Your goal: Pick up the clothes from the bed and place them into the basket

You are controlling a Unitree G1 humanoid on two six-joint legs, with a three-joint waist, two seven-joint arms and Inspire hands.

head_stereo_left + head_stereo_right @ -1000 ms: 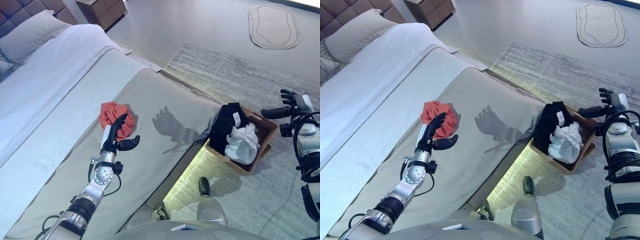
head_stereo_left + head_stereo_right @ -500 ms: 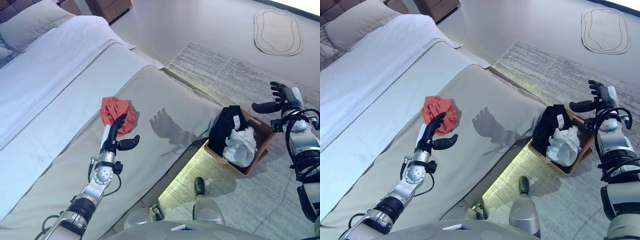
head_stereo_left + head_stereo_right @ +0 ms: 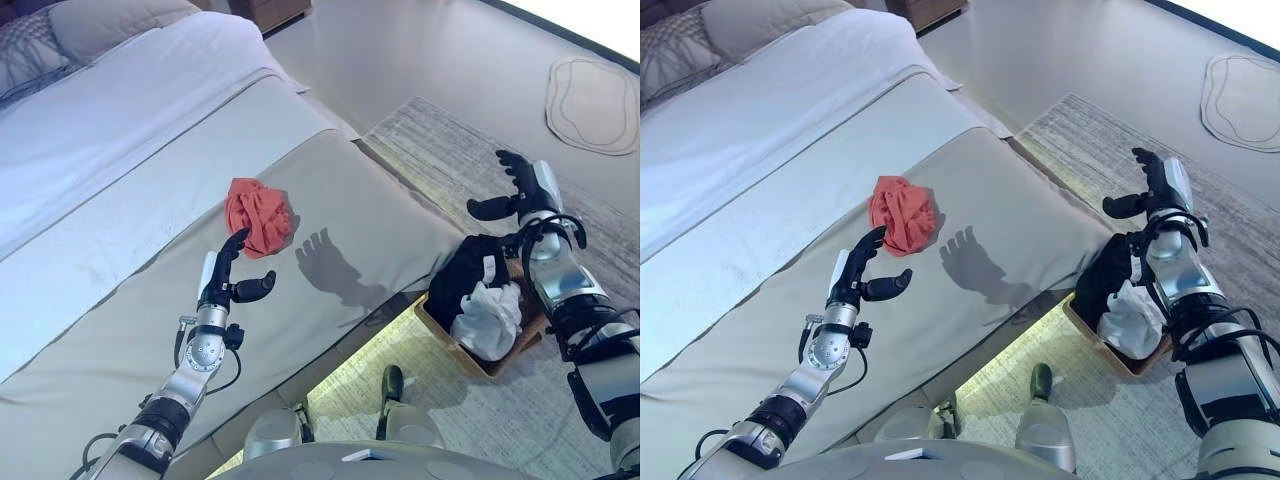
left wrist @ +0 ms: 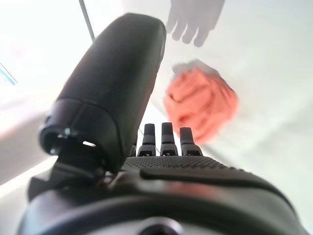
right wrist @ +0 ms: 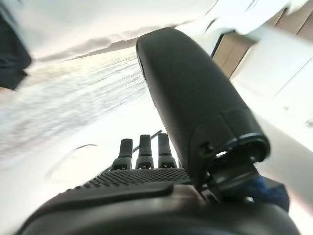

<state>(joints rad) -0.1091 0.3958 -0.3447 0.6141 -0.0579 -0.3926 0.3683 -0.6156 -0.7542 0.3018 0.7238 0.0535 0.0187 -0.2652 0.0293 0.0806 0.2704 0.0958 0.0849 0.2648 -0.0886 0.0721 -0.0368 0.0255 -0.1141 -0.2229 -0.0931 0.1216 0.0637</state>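
Clothes: red garment (image 3: pixel 258 215) on bed (image 3: pixel 130 200), just past your left robot hand (image 3: pixel 228 283), fingers spread, empty | right robot hand (image 3: pixel 520 190) spread above basket (image 3: pixel 480 362) | black, white pieces already in; red one left.

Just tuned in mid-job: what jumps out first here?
The crumpled red garment lies alone on the grey bed cover, with the open left hand poised just short of it. On the floor by the bed, the basket already holds black and white clothes, and the open right hand hangs above it.
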